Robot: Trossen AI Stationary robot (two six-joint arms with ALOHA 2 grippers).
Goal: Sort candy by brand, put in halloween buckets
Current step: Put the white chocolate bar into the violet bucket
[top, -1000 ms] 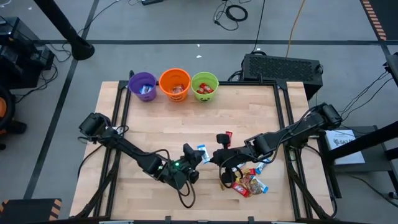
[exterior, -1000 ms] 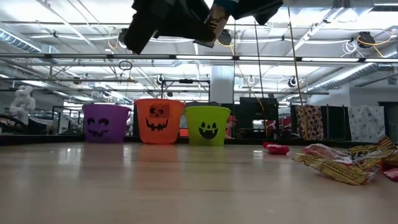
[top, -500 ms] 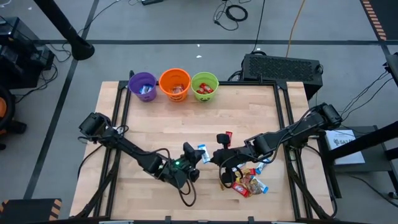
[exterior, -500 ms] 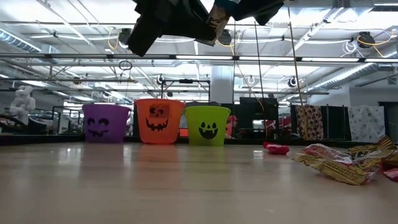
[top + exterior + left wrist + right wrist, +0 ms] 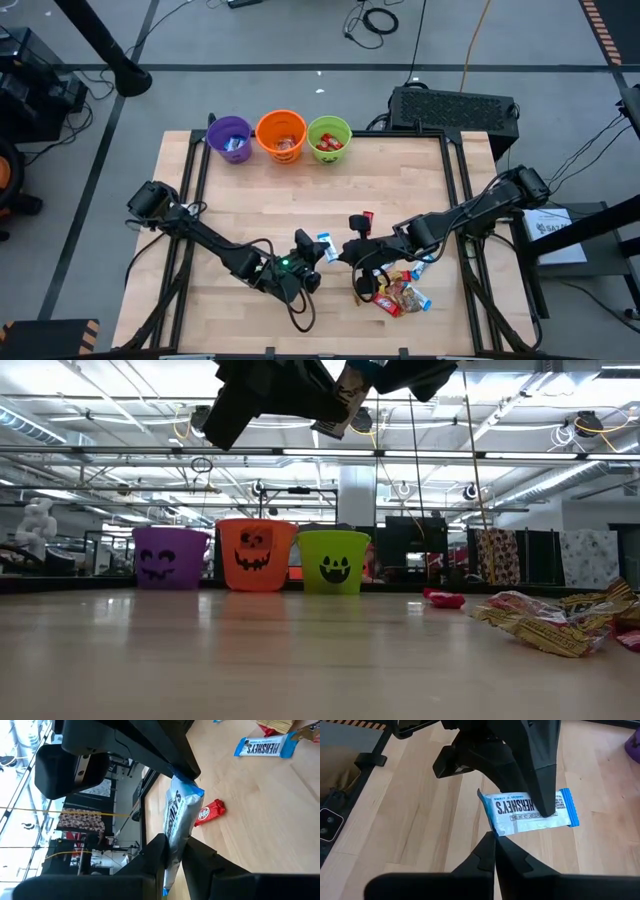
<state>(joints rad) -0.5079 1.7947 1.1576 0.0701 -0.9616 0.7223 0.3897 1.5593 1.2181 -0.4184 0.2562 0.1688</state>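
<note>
Wooden surface (image 5: 300, 200): purple, orange and green Halloween buckets (image 5: 284, 136) stand in a row at its far edge. Candy pile (image 5: 400, 292) lies near the front right. Left gripper (image 5: 318, 248) fingers pinch a white-and-blue Hershey's bar (image 5: 530, 811) above the surface. Right gripper (image 5: 350, 252) fingers pressed together at the bar's edge.

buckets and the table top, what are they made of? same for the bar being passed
Halloween buckets: look like moulded plastic, smooth, slight sheen, printed faces. Table: wood planks, visible grain and seams, satin finish. Hershey's bar: wrapper looks like glossy plastic film, crimped ends, likely.
</note>
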